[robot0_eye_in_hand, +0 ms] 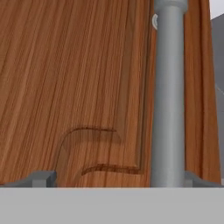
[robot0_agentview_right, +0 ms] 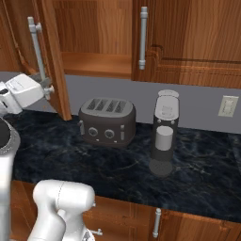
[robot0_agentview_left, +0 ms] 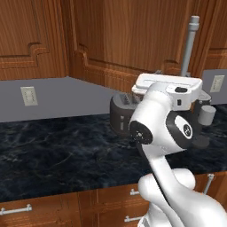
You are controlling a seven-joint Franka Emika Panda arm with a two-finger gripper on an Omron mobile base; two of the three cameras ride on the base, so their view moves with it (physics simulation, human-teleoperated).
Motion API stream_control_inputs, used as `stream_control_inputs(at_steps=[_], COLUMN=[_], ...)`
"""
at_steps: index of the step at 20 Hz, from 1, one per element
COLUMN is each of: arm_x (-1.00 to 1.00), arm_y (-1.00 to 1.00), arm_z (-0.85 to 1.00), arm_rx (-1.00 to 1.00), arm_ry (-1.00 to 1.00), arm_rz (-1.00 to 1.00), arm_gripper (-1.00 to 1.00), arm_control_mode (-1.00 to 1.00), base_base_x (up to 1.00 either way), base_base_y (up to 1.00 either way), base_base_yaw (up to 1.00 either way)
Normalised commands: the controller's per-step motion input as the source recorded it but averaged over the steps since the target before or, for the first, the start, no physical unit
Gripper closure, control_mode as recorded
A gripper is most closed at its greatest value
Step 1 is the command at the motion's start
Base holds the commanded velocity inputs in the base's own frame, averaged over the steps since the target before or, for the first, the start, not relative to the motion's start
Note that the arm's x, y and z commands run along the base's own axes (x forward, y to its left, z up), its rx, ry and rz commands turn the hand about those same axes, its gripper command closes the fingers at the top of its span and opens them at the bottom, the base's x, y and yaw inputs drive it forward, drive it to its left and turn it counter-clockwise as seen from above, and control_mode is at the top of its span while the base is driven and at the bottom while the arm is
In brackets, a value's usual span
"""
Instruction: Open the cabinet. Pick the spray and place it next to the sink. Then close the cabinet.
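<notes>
Currently one cabinet door stands swung partly open, exposing one bare wooden shelf inside. Material: reddish-brown wood with vertical grain and a raised-panel profile. Two long vertical bar handles of plain grey metal are visible: one handle on the open door, a second handle on the closed door to its right. The end effector is open, jaws spread wide, one fingertip on each side of the open door's handle, which lies close against the right fingertip; contact cannot be confirmed.

The worktop is dark veined stone. It carries one dark four-slot toaster with two round knobs and, to its right, one upright dark coffee machine with a pale cylinder. One cream wall outlet sits far right. No legible writing.
</notes>
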Motion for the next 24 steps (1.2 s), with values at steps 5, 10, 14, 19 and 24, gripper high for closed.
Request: stream_control_inputs(at_steps=[5,10,14,19,24], arm_x=[0.35,0.38,0.45,0.49,0.68], arm_y=[-0.28,-0.32,-0.35,-0.38,-0.32], arm_z=[0.04,0.04,0.07,0.09,0.00], arm_rx=[0.00,0.00,0.00,0.00,0.00], arm_ry=[0.11,0.16,0.21,0.18,0.09], arm_rz=[0.16,0.18,0.17,0.15,0.12], arm_gripper=[-1.00,-1.00,-1.00,-1.00,-1.00], arm_control_mode=[-1.00,-1.00,-1.00,-1.00,-1.00], base_base_x=[0.00,0.00,0.00,0.00,0.00], base_base_y=[0.00,0.00,0.00,0.00,0.00], base_base_yaw=[0.00,0.00,0.00,0.00,0.00])
